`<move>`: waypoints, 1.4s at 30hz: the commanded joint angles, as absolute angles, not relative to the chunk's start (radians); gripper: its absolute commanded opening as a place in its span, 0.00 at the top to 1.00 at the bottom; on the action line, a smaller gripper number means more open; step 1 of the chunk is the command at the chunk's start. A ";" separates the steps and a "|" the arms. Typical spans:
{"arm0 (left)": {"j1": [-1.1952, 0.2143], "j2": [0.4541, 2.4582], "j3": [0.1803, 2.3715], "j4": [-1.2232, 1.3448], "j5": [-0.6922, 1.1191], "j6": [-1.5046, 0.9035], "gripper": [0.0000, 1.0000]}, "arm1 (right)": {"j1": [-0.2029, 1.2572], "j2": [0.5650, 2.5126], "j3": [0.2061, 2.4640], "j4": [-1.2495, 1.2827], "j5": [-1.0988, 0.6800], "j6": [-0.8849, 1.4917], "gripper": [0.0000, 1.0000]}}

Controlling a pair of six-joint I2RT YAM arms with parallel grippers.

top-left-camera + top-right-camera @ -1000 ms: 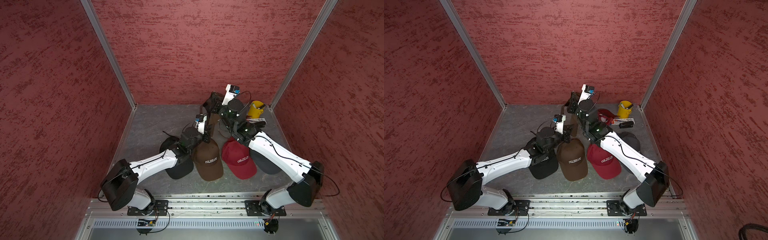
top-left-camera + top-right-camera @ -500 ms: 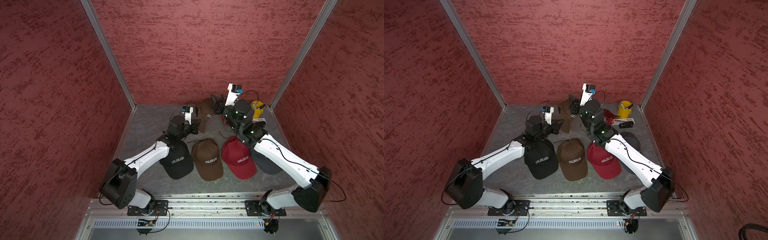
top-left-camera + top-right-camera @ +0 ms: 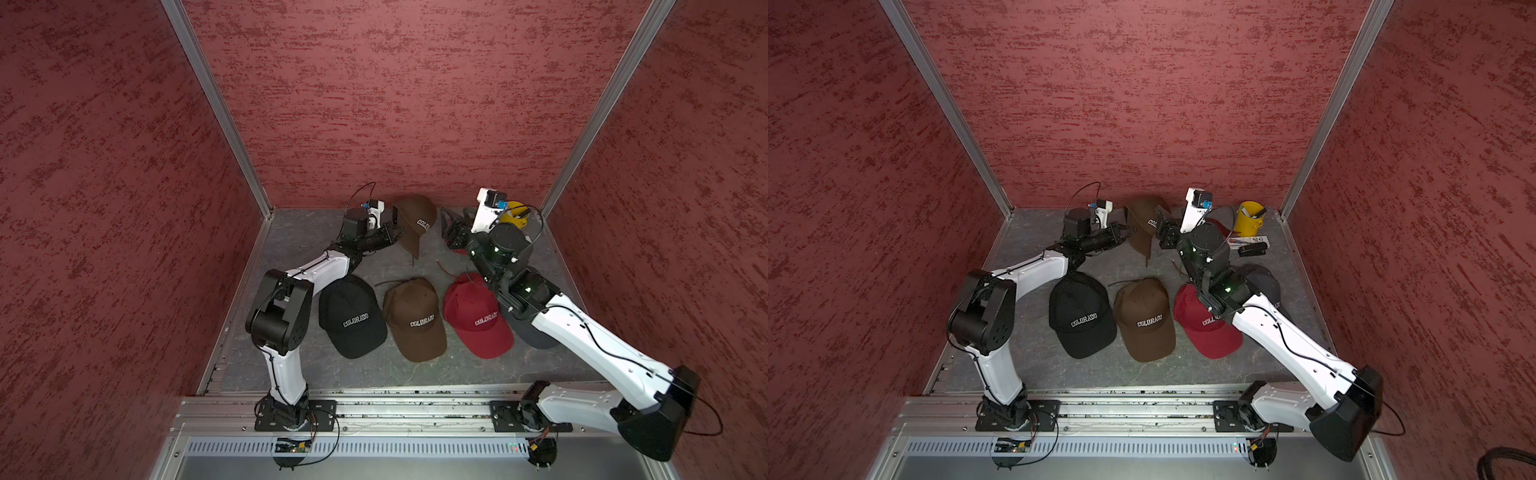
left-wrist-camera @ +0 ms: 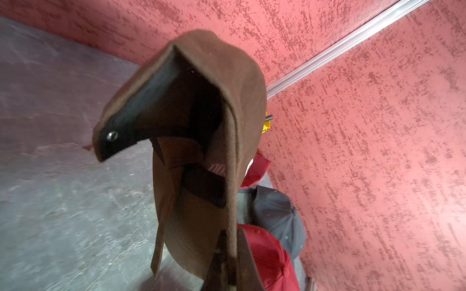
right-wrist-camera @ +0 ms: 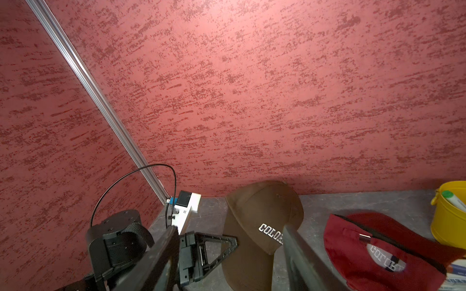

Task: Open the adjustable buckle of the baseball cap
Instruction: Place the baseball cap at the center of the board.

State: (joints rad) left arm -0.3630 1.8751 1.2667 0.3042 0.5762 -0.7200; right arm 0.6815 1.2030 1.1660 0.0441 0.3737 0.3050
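Left gripper (image 3: 394,237) clamped on limp brown cloth cap (image 3: 415,222), crown folded; right gripper (image 3: 452,227) spread wide, empty.

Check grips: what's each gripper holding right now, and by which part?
Left gripper is shut on the rear brown cap, pinching the crown's bottom edge; exact spot unclear. Right gripper is open, holding nothing.

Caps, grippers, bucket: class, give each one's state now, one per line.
left gripper, shut on held brown cap.
held brown cap, hanging, strap dangling.
right gripper, open, empty.
black cap, flat, crown up.
floor brown cap, flat, crown up.
front red cap, flat, crown up.
grey cap, partly under right arm.
back red cap, tipped over.
yellow bucket, upright, pens inside.
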 commanded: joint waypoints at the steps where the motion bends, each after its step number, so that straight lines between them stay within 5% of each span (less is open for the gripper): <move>1: -0.354 1.904 1.236 0.410 0.628 -0.799 1.00 | 0.674 1.177 1.153 0.001 0.413 0.314 0.35; 11: -0.321 1.963 1.066 0.601 0.613 -0.871 0.98 | 0.631 1.167 1.088 -0.065 0.401 0.347 0.32; 15: -0.320 1.933 1.033 0.546 0.591 -0.837 0.67 | 0.613 1.164 1.070 -0.085 0.395 0.358 0.32; 23: -0.338 1.787 1.019 0.151 0.404 -0.674 0.24 | 0.526 1.129 1.030 -0.119 0.374 0.380 0.31; 42: -0.370 1.631 1.076 -0.250 0.269 -0.545 0.12 | 0.388 1.162 1.010 -0.127 0.286 0.374 0.30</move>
State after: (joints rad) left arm -0.3653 1.6756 1.0412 -0.1482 0.3141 -0.5884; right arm 0.4011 1.1503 1.0122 -0.1188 0.3180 0.3740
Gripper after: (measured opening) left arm 0.874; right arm 0.705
